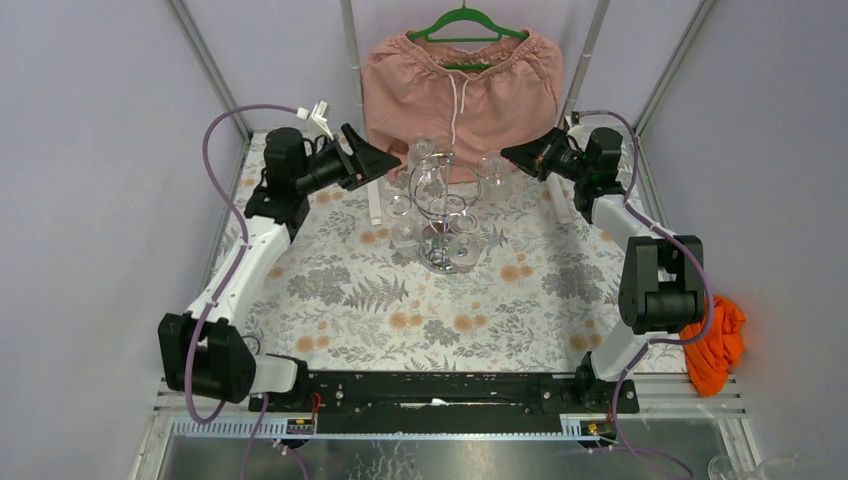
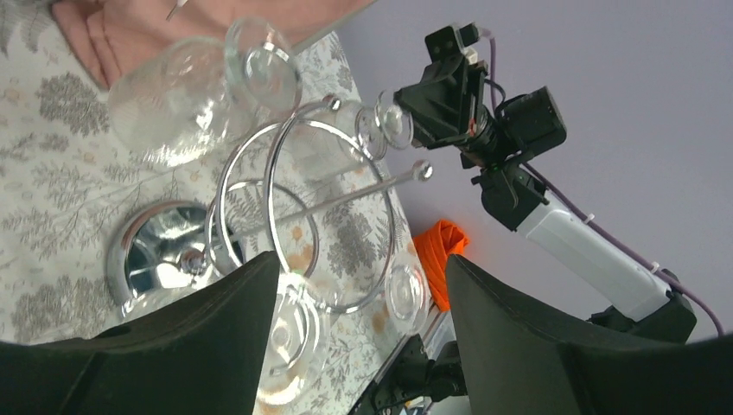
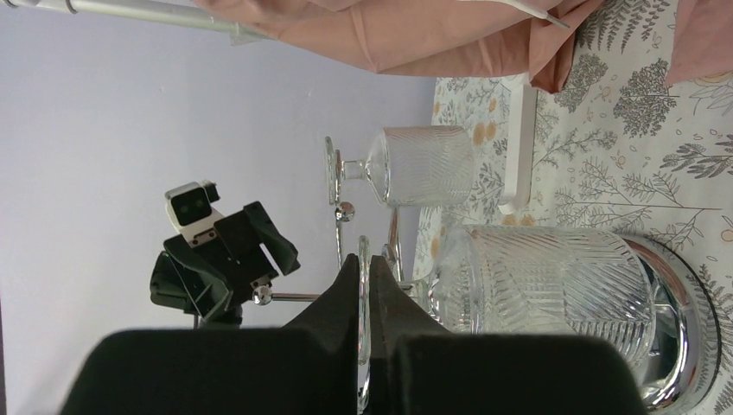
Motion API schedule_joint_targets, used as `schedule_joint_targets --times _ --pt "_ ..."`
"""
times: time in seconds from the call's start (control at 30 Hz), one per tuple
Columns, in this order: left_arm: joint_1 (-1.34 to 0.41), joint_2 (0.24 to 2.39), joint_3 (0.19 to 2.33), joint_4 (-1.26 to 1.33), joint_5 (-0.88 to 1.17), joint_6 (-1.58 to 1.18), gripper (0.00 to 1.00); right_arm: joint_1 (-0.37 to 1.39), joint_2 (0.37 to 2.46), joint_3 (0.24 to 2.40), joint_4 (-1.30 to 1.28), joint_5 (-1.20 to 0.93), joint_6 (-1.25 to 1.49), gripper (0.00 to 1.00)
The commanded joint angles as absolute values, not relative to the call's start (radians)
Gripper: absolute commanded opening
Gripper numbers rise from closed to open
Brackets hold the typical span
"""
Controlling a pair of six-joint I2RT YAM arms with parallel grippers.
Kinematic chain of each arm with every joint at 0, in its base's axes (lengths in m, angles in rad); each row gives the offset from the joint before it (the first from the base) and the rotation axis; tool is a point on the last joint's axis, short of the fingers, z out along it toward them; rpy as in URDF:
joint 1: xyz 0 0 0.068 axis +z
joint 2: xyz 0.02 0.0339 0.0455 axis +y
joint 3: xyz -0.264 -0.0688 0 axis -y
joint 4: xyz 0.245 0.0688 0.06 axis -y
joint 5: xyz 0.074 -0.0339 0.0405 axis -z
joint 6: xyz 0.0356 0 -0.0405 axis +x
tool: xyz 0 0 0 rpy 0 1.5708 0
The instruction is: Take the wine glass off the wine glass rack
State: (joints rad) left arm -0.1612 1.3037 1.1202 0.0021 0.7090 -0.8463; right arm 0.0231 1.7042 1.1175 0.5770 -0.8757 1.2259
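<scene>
The chrome wine glass rack [image 1: 445,205] stands mid-table on its round mirror base [image 2: 156,251], with several ribbed wine glasses hanging upside down from its looping arms. My right gripper [image 1: 510,156] is at the rack's right side, shut on the thin round foot [image 3: 363,285] of one hanging wine glass [image 3: 544,294]. That glass's stem still sits at the rack's wire. My left gripper [image 1: 392,163] is open and empty just left of the rack. Its jaws stand wide apart, facing the rack's rings [image 2: 328,225] and two nearer glass feet.
Pink shorts [image 1: 460,85] hang on a green hanger behind the rack, between two white rail posts [image 1: 375,205]. Another hanging glass [image 3: 423,166] is beside the held one. An orange cloth [image 1: 715,345] lies off the table's right edge. A floral cloth covers the table.
</scene>
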Motion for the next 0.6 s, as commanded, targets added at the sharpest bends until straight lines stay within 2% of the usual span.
schedule_joint_targets --times 0.0,0.3,0.57 --pt "-0.208 1.387 1.276 -0.01 0.682 -0.806 0.79 0.02 1.654 1.154 0.675 -0.906 1.27 0.0" --pt "-0.303 1.679 1.626 -0.124 0.689 -0.735 0.8 0.022 1.663 1.157 0.694 -0.916 1.285 0.0" --pt "-0.361 1.843 1.792 -0.178 0.736 -0.704 0.77 0.039 1.683 1.158 0.741 -0.92 1.315 0.0"
